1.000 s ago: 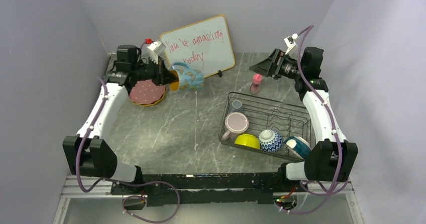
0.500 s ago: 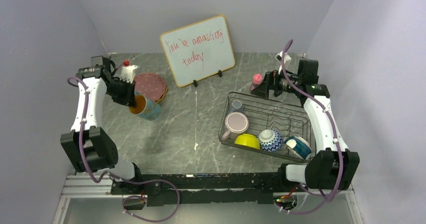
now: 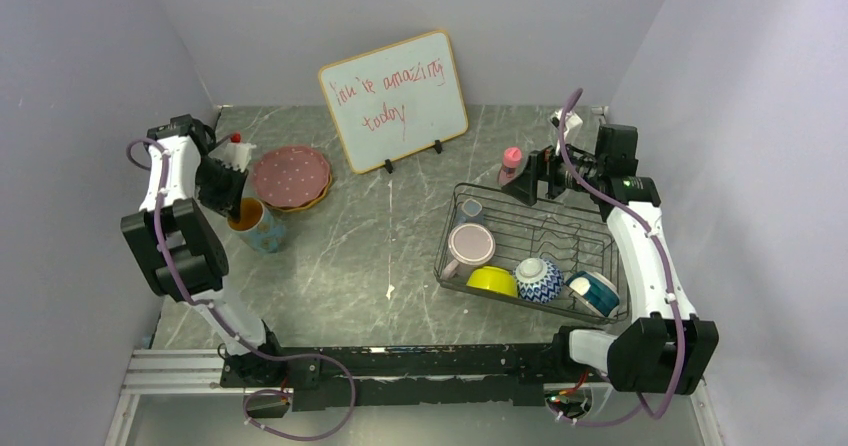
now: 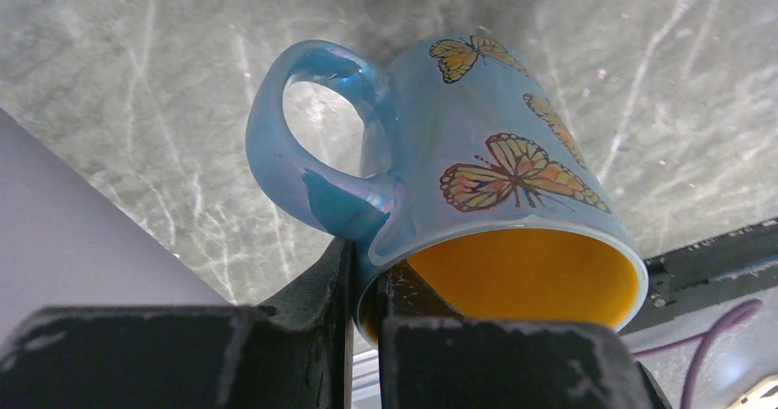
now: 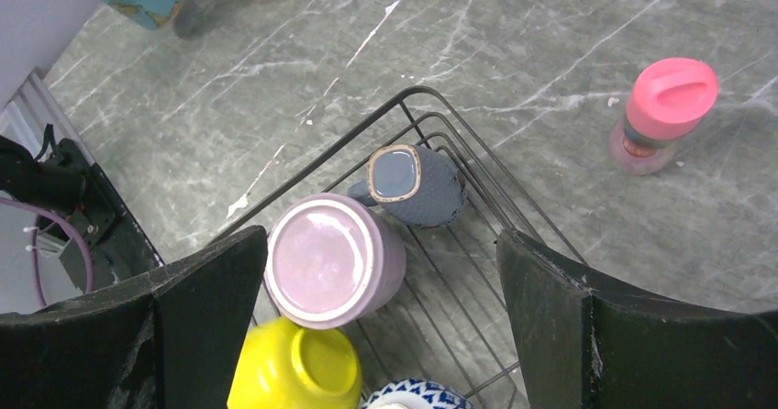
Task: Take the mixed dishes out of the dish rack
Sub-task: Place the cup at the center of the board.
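My left gripper is shut on the rim of a blue butterfly mug with an orange inside, held tilted low over the table by the left wall. The left wrist view shows one finger inside the mug and one outside, gripper. My right gripper is open and empty above the far left corner of the dish rack. In the rack lie a lilac mug, a small grey-blue cup, a yellow bowl, a blue-white bowl and a teal-white bowl. The right gripper hangs over the rack's back edge.
A pink dotted plate lies on an orange plate at the back left, next to the held mug. A whiteboard stands at the back. A small pink bottle stands just behind the rack. Walls close in left and right.
My left arm has carried the butterfly mug from beside the whiteboard leftward and down to the table in front of the plates. My right gripper has come lower over the rack's far corner.
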Available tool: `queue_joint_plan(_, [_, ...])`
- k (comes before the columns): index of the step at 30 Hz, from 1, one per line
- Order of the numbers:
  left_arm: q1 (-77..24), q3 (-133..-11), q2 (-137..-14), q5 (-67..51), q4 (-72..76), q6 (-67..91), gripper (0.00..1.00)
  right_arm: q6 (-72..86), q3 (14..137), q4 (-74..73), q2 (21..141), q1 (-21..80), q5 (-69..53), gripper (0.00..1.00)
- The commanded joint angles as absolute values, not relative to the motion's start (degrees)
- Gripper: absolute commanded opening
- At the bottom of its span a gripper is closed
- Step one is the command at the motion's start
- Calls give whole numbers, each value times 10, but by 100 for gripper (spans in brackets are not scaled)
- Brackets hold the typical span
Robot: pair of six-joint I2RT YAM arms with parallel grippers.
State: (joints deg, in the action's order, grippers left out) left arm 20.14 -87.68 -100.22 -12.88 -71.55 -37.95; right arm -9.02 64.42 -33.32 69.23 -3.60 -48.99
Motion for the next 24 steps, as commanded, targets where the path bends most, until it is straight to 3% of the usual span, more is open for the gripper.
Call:
queue_joint_plan(1, [209,-929,-1031,-119,-709,-384,3,-107,642,-313,671,-37,-484,99])
queue_joint_plan(16, [211,-945,-1097,-73,-698,-382,4,-112,641,-317,678,-37,-482,99])
queue_joint_plan(24, [210,-947,-1089,-84,-703,-376,19,-124,643,-324,683,-36,-478,99])
